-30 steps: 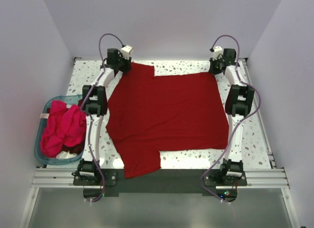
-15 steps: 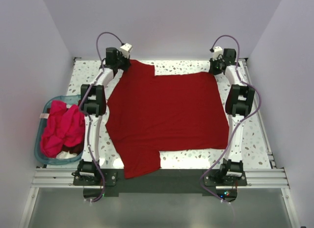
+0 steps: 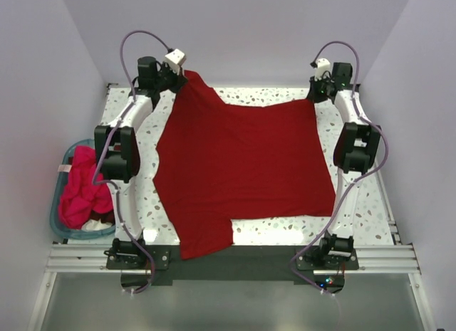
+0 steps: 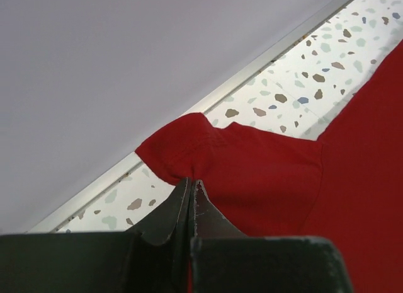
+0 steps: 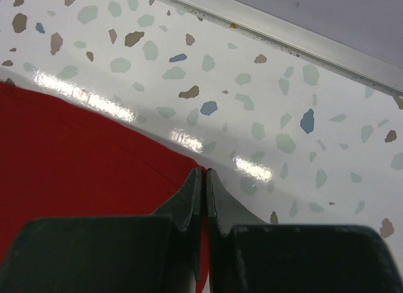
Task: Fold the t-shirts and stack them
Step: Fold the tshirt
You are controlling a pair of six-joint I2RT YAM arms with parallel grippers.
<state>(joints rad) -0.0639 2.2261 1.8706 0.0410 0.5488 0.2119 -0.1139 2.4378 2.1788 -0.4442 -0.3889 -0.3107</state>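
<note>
Two grippers hold the far edge of a crimson shirt (image 3: 242, 167) clear of the table (image 3: 370, 210), and we read this as the opening of a fold. The left gripper (image 4: 191, 183) is clamped tight on the cuff of the far sleeve (image 4: 182, 151), which spreads into a broad, smooth flap of cloth just beyond its fingertips. The right gripper (image 5: 203, 174) is likewise closed, its tips nipping the far hem corner (image 5: 182, 168) where the cloth meets bare tabletop. We judge that both far corners are taken together so the whole edge can travel as one toward the near side. That would lay the shirt over itself without twisting.

The shirt covers most of the table, spread nearly flat and lying sideways, with both sleeves on the left. Its far edge dips slightly between the two grips, and the near sleeve (image 3: 206, 238) reaches the front edge. The cloth is plain, matte and deep red, with a few shallow ripples. Beside the table on the left, we see brighter pink shirts (image 3: 82, 188) heaped in a teal basket (image 3: 55, 228), to our eye not yet folded.
</note>
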